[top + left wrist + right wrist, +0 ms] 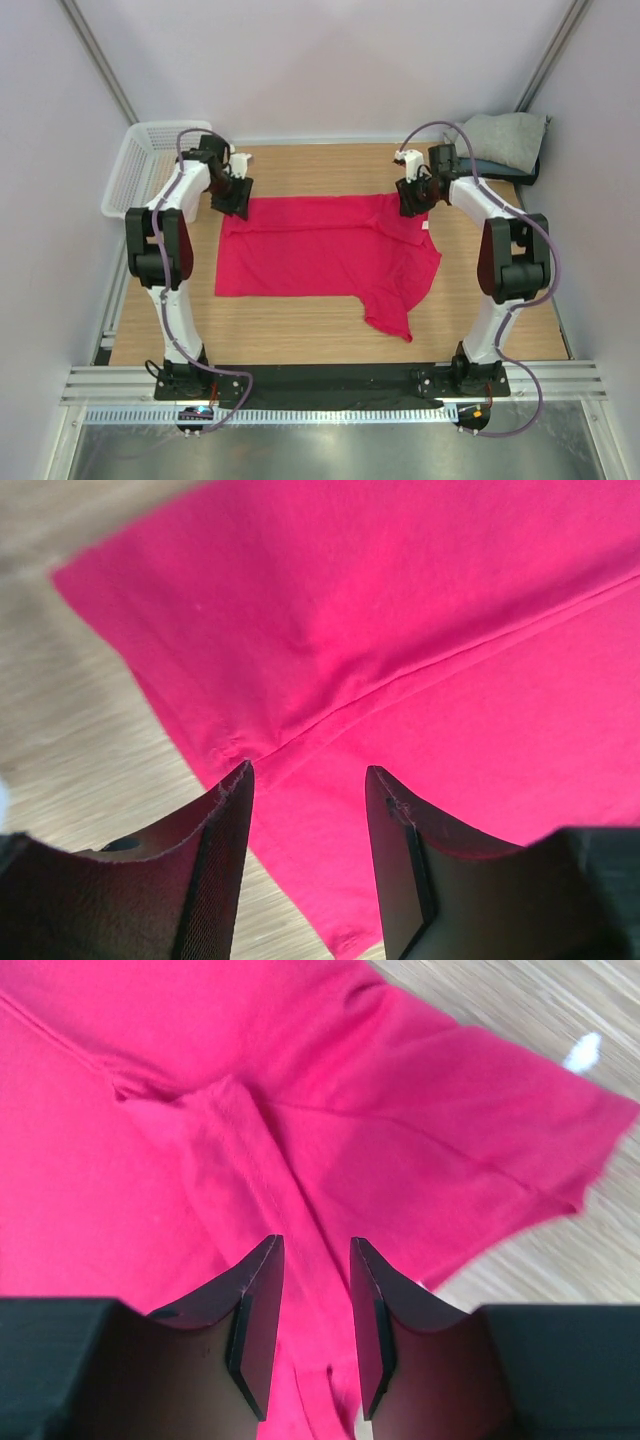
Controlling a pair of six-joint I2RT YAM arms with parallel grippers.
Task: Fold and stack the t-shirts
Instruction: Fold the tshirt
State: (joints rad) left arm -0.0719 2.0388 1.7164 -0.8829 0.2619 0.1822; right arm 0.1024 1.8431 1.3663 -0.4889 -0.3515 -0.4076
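A crimson-pink t-shirt (pixel 325 255) lies spread on the wooden table, one sleeve hanging toward the near right. My left gripper (pixel 237 197) is open just above the shirt's far left corner; the left wrist view shows its jaws apart over the cloth (pixel 420 630) with a seam running between them. My right gripper (pixel 413 197) is open above the shirt's far right corner; the right wrist view shows the jaws apart over a wrinkled fold of the shirt (pixel 250 1130). Folded grey and dark blue-grey shirts (pixel 505 140) are stacked at the far right corner.
A white plastic mesh basket (pixel 140 165) stands off the table's far left corner. A small white tag (pixel 582 1052) shows at the shirt's edge near its far right corner. Bare wood (pixel 300 325) lies between the shirt and the arm bases.
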